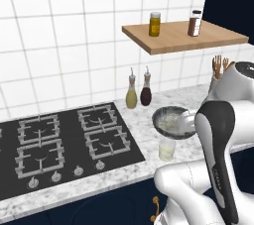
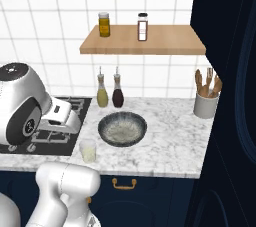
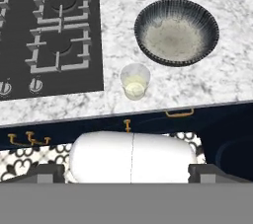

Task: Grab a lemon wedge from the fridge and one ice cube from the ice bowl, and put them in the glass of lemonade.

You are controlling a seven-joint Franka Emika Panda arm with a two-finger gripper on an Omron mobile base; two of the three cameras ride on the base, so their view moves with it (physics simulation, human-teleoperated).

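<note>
The glass of lemonade (image 3: pixel 135 81) is a small clear tumbler with pale yellow liquid, standing near the counter's front edge (image 1: pixel 167 148) (image 2: pixel 88 151). Just behind it and to the right sits the ice bowl (image 3: pixel 176 31), wide with a dark rim and a pale speckled inside (image 1: pixel 173 122) (image 2: pixel 122 128); no single ice cube can be made out in it. My gripper (image 3: pixel 126 174) hovers high over the counter's front edge, looking down on both. It is open, its fingertips (image 3: pixel 49 172) far apart with nothing between them. The fridge and the lemon wedge are out of view.
A black gas hob (image 3: pixel 54 30) lies left of the glass. Two oil bottles (image 2: pixel 110 93) stand behind the bowl, under a wooden shelf (image 2: pixel 150 46) holding two jars. A utensil crock (image 2: pixel 206 103) sits at the counter's right end beside a tall navy cabinet (image 2: pixel 225 96).
</note>
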